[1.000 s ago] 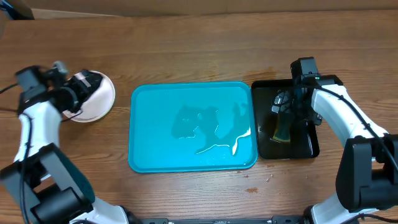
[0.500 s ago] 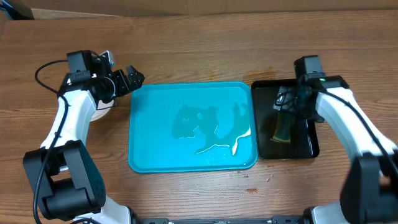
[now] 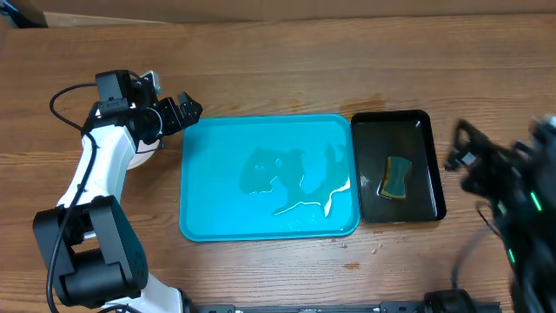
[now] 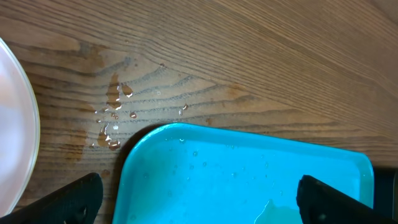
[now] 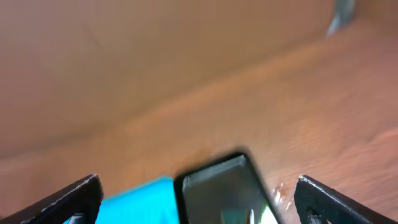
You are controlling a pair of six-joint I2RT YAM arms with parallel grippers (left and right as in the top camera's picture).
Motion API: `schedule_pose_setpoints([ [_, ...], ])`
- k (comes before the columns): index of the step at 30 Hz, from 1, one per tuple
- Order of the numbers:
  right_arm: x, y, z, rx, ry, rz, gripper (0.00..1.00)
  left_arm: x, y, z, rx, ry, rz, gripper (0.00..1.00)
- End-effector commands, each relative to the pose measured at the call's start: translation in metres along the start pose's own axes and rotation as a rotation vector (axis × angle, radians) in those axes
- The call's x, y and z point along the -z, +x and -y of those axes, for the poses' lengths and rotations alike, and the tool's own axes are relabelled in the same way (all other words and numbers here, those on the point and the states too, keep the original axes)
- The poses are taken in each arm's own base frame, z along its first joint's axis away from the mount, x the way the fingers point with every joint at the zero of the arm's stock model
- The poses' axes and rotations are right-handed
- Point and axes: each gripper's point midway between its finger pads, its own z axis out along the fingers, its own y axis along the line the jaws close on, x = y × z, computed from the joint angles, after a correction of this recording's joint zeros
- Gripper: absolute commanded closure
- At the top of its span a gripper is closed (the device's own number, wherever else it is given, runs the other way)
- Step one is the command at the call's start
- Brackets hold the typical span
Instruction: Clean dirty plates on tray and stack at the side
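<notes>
The turquoise tray (image 3: 269,176), mid-frame, holds pooled water. The black tray (image 3: 398,165) just beside its right edge holds a sponge (image 3: 396,176). On the wood-grain counter (image 3: 278,69), droplets (image 4: 112,121) lie off the turquoise tray's upper-left corner. A white plate (image 4: 15,124) sits left of that corner, partly under the left arm. The left tool (image 3: 182,111) is spread wide between plate and tray. The right tool (image 5: 198,185), blurred at the right of the frame, is wide too.

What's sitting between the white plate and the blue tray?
Just water droplets on the table, between the plate and the tray, in the left wrist view.
</notes>
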Motion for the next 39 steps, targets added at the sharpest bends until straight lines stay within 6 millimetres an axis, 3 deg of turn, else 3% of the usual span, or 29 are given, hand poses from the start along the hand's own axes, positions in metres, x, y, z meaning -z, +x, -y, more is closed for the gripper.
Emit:
schedule_pose_setpoints([
  [1, 0.056, -0.031, 0.028, -0.048, 0.078, 0.223, 0.00, 0.006, -0.009, 0.006, -0.035, 0.003, 0.028, 0.00],
  [4, 0.099, -0.031, 0.042, -0.070, 0.060, 0.315, 0.00, 0.006, -0.009, 0.006, -0.035, 0.003, 0.028, 0.00],
  [8, 0.137, -0.020, 0.065, -0.096, 0.082, 0.401, 0.00, 0.006, -0.009, 0.006, -0.035, 0.003, 0.028, 0.00],
  [11, 0.153, -0.024, 0.069, -0.130, 0.047, 0.516, 0.00, 0.006, -0.009, 0.006, -0.035, 0.003, 0.028, 0.00],
  [14, 0.153, -0.035, 0.063, -0.179, -0.026, 0.652, 0.00, 0.006, -0.009, 0.006, -0.035, 0.003, 0.028, 0.00],
  [19, 0.121, -0.036, 0.040, -0.202, -0.183, 0.790, 0.00, 0.006, -0.009, 0.006, -0.035, 0.003, 0.028, 0.00],
  [25, 0.050, 0.010, 0.014, -0.111, -0.332, 0.724, 0.00, 0.006, -0.009, 0.006, -0.035, 0.003, 0.028, 0.00],
  [31, -0.006, 0.062, 0.027, -0.114, -0.299, 0.602, 0.00, 0.006, -0.009, 0.006, -0.035, 0.003, 0.028, 0.00],
  [39, -0.043, 0.108, 0.042, -0.098, -0.248, 0.492, 0.00, 0.006, -0.009, 0.006, -0.035, 0.003, 0.028, 0.00],
])
